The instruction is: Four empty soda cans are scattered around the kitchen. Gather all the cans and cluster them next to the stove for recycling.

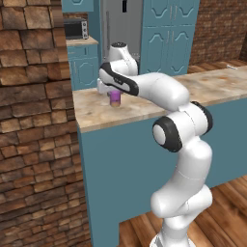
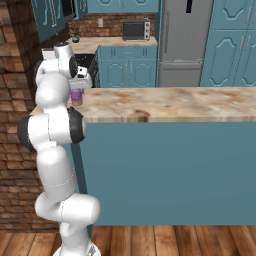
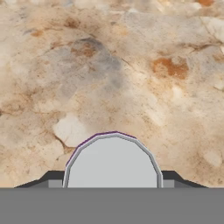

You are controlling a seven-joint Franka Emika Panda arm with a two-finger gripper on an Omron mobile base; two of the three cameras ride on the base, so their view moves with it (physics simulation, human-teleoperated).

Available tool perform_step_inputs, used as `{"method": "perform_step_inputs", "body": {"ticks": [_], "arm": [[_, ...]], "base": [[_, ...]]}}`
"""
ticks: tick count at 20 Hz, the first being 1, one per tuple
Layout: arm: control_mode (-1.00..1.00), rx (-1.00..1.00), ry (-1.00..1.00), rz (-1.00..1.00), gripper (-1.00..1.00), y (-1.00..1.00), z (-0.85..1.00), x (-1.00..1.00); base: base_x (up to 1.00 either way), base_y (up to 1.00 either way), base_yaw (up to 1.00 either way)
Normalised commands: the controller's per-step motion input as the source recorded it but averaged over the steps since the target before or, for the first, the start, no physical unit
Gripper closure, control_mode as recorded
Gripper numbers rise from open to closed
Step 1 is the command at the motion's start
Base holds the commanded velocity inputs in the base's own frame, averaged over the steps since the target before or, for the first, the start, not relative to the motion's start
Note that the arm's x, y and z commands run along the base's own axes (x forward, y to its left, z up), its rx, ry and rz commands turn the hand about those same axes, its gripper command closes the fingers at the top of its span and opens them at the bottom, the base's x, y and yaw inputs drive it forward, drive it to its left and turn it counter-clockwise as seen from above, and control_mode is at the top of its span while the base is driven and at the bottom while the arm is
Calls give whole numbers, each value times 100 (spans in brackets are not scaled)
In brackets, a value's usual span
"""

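A purple soda can (image 1: 115, 99) stands upright on the marbled island counter (image 1: 144, 103), near its left end. My gripper (image 1: 114, 94) comes down over it from above and is shut on it. In the hand view the can's grey top with its purple rim (image 3: 113, 159) sits between the two dark fingertips (image 3: 47, 181), which press its sides. From the right base view the same can (image 2: 76, 96) shows just under the hand (image 2: 80, 82). Behind the hand, part of the dark stove (image 2: 91, 64) is visible against the back wall.
A brick pillar (image 1: 34, 120) stands close to the left of the counter end. At the back are a microwave (image 2: 136, 30) on a counter, a steel fridge (image 2: 185, 40) and blue cabinets (image 2: 230, 45). The island top stretches away to the right.
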Motion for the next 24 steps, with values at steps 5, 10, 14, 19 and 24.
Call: {"method": "perform_step_inputs", "body": {"ticks": [5,10,14,19,24], "arm": [[-100,0,-8,-1,100,-9,27,-31],[-100,0,-1,-4,100,-12,17,-41],[-100,0,-3,-4,100,-13,1,-57],[-100,1,-2,-3,100,-19,9,-57],[-100,3,0,-2,100,-28,11,-56]], "base": [[0,0,0],[0,0,0],[0,0,0],[0,0,0],[0,0,0]]}}
